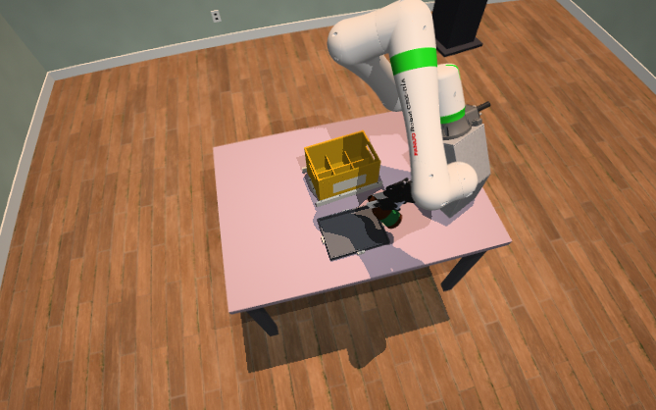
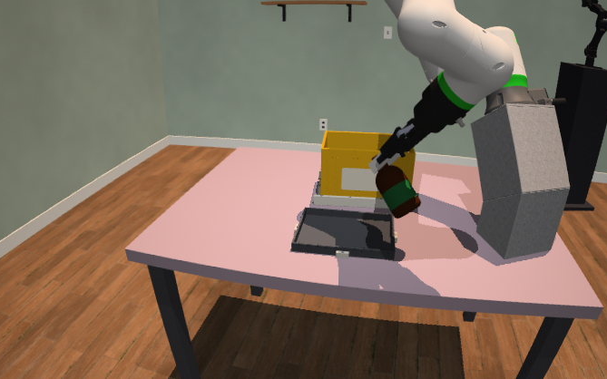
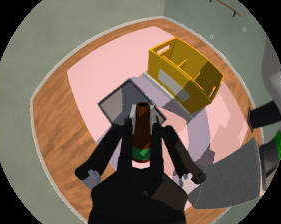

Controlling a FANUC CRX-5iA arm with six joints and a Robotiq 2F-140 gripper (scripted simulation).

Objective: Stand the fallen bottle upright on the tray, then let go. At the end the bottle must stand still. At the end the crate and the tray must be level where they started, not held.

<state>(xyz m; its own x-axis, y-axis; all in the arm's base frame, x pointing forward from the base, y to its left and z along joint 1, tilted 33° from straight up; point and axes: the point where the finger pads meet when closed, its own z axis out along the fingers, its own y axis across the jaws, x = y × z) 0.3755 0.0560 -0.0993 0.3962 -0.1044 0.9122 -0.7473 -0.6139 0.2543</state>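
Top view: "FANUC Robot CRX-5iA" is marking my arm [image 1: 417, 101]; my nearly closed claw [image 1: 378, 199] [image 2: 376, 164] [image 3: 143, 110] is gripping the green-labelled bottle [image 1: 390, 218] [image 2: 397, 190] [image 3: 142, 132], tilted.

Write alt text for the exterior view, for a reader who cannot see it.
A black gripper holds a tilted brown bottle with a green label in the air, above a pink table bearing a dark rectangular tray and a yellow crate.
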